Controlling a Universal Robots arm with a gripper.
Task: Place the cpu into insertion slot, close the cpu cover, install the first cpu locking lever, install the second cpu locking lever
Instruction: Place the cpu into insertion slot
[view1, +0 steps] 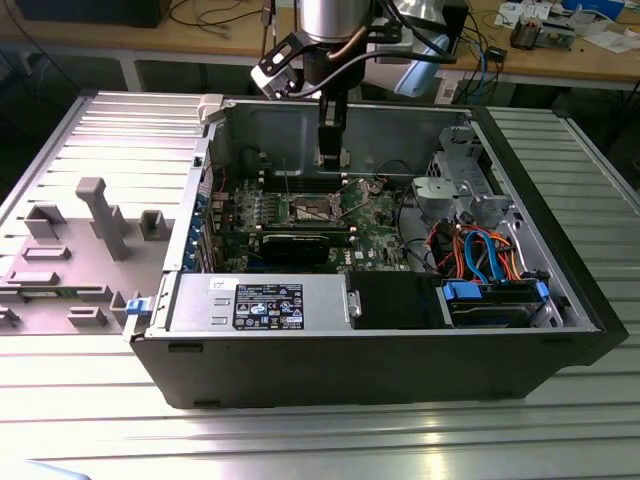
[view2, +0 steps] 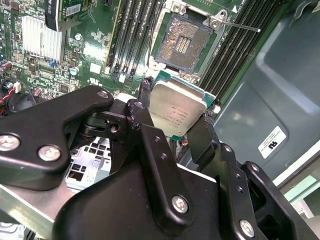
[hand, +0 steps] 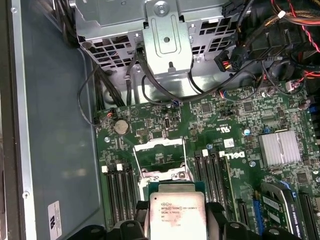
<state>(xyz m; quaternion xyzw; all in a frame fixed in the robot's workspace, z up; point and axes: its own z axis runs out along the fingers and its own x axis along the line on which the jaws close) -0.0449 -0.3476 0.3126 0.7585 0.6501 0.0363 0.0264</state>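
gripper: reaches down into the open computer case from above, at the back part of the board in the exterior view
fingers: the two black fingers are closed in on opposite edges of the chip, parted just by its width
the cpu: clamped between the fingertips, dull silver top facing both wrist cameras, green edge showing around it; it hangs above the board and does not touch it
the insertion slot: lies bare on the green circuit board, dark centre with rows of contacts uncovered, nothing seated in it; in the second wrist view it sits just past the held chip
the cpu cover: a thin silver frame at the socket in the first wrist view, not lying flat over the dark centre; its exact tilt cannot be told
locking lever: a thin metal rod sticks out from one socket corner, unlatched
memory slots: long black rows flank the socket on both sides
heatsink: small finned silver block on the board, well apart from the socket
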